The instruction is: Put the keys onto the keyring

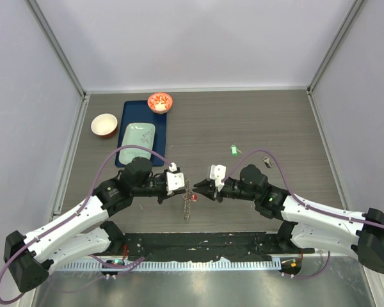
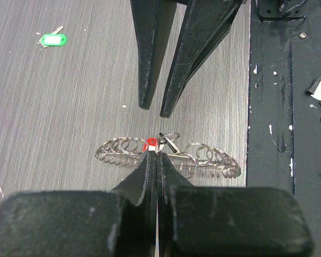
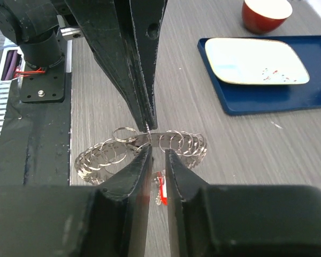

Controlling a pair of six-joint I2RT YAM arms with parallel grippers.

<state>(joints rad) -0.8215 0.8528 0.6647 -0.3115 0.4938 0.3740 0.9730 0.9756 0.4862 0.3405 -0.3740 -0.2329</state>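
The keyring (image 1: pixel 187 203), a silvery band strung with several small rings, hangs above the table between both arms. My left gripper (image 1: pixel 184 187) is shut on its band, with the jaws pressed together in the left wrist view (image 2: pixel 157 153). A red-headed key (image 3: pixel 161 187) dangles at the keyring (image 3: pixel 96 160), seen through the narrow gap of my right gripper (image 3: pixel 158 152), whose jaws stand slightly apart and touch nothing I can make out. A green key (image 1: pixel 232 149) and a dark key (image 1: pixel 267 161) lie on the table beyond the right arm.
A blue tray (image 1: pixel 129 109) with a pale plate (image 1: pixel 136 139) sits at the back left. A red bowl (image 1: pixel 160 102) stands on its far end and a white-lined bowl (image 1: pixel 104 125) to its left. Black base plate (image 1: pixel 198 246) along the near edge.
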